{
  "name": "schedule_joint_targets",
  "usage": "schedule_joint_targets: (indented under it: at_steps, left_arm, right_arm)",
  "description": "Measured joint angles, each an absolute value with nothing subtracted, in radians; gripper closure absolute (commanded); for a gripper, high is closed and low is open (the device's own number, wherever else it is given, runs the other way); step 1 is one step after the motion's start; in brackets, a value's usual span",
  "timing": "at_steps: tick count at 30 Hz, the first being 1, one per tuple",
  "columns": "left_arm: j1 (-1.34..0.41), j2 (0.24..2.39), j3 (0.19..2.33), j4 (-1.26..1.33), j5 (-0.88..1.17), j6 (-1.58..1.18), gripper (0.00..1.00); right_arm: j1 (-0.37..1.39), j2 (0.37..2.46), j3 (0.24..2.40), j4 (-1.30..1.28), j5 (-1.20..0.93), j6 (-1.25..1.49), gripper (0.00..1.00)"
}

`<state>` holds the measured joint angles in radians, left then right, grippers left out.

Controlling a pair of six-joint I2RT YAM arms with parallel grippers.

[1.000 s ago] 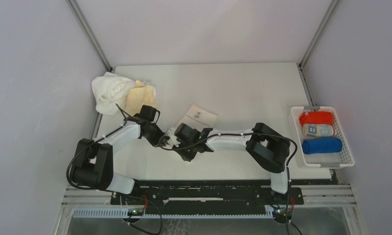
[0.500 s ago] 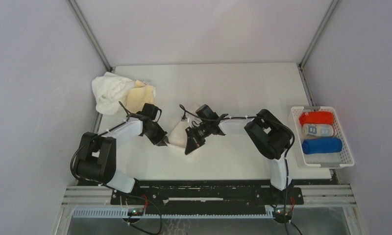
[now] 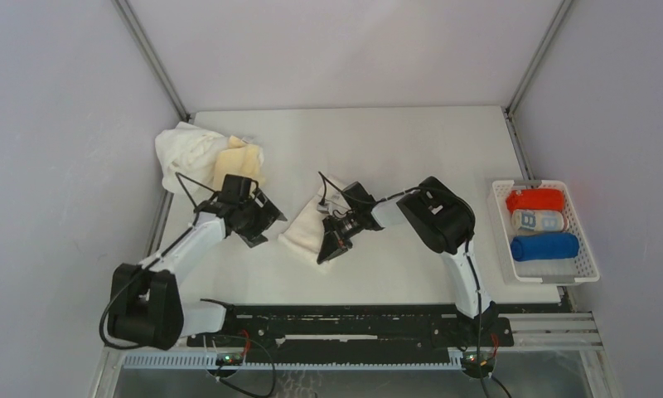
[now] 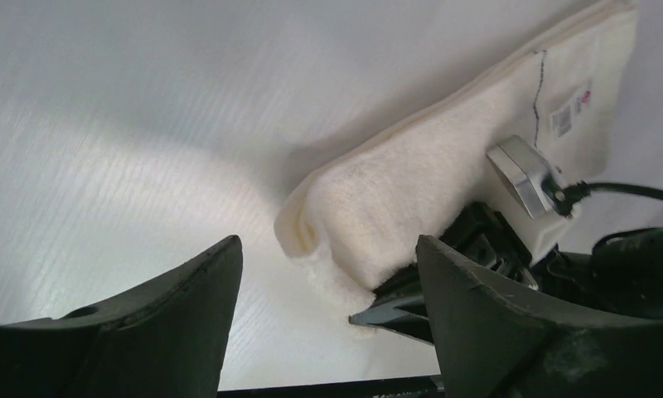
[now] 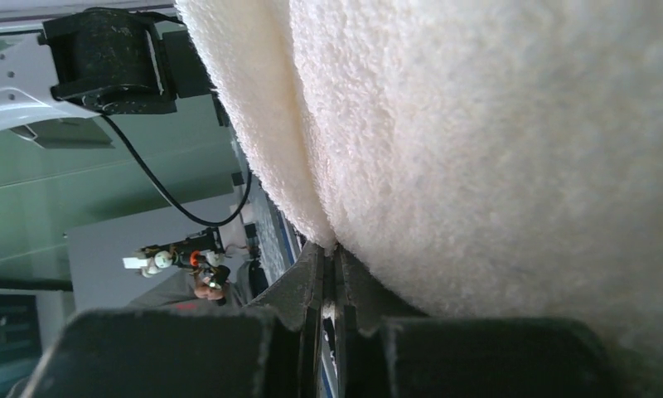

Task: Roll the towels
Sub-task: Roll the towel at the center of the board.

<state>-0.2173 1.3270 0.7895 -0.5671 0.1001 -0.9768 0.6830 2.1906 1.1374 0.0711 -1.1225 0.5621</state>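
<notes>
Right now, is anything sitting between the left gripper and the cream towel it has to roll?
Nothing visible. The open left gripper faces the cream towel's folded end across bare table. The right gripper is shut on the towel right beside that end, crowding the approach.

- White table [image 3: 411, 149], filling the middle of the frame.
- White slatted basket [image 3: 558, 280], on the table's right edge.
- Pale lilac walls [image 3: 345, 50] behind and on both sides.
</notes>
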Motion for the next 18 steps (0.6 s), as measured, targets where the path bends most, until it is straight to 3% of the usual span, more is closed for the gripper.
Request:
schedule_joint_targets:
  at_steps: [6, 12, 18]
  left_arm:
    - [-0.215, 1.074, 0.597, -0.496, 0.095, -0.991, 0.12]
    - [-0.214, 0.790, 0.386, -0.422, 0.091, -1.042, 0.29]
    - [-0.213, 0.661, 0.232, -0.306, 0.105, -1.102, 0.34]
  right_arm:
    - [0.676, 2.201, 1.132, 0.105, -1.136, 0.610, 1.00]
    - [0.673, 2.210, 1.132, 0.127, -1.144, 0.637, 1.00]
    - [0.673, 2.212, 1.132, 0.136, -1.145, 0.649, 1.00]
